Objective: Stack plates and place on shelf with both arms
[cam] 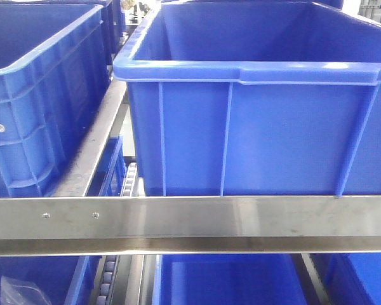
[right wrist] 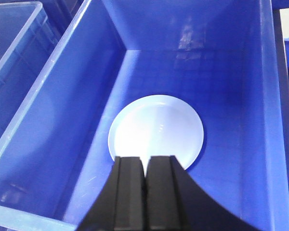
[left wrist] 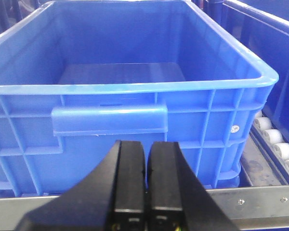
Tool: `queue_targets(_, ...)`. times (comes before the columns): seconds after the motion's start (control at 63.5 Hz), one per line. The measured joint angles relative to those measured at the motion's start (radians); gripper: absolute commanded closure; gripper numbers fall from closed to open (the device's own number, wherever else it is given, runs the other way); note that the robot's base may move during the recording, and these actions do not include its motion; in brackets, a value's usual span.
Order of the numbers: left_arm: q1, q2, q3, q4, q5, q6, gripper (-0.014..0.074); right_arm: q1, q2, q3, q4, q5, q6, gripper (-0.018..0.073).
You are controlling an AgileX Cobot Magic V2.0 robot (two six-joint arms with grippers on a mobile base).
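A pale bluish-white plate [right wrist: 156,130] lies flat on the floor of a blue crate [right wrist: 86,120] in the right wrist view. My right gripper [right wrist: 145,160] hangs above the plate's near edge, its black fingers pressed together with nothing between them. In the left wrist view my left gripper [left wrist: 147,144] is shut and empty, in front of the near wall of another blue crate [left wrist: 111,120] that holds nothing. The shelf [cam: 190,222] shows as a brushed steel front rail with small screws, bearing the blue crates. Neither gripper appears in the front view.
Two large blue crates [cam: 254,121] [cam: 38,95] stand side by side on the rack level, a steel divider [cam: 92,146] between them. More blue crates [cam: 228,279] sit on the level below. White rollers [left wrist: 277,144] run beside the left crate.
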Motion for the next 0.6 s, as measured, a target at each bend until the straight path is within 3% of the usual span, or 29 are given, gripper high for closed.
queue_targets(0.189,0.000,0.000,0.000,0.000,0.000,0.000,0.0495,0.000,-0.013,0.079,-0.026,-0.080,0.000,0.0505)
queue_targets(0.598,0.000,0.000,0.000,0.000,0.000,0.000,0.0495,0.000,-0.284,0.567,-0.047,-0.443,0.000,0.0505)
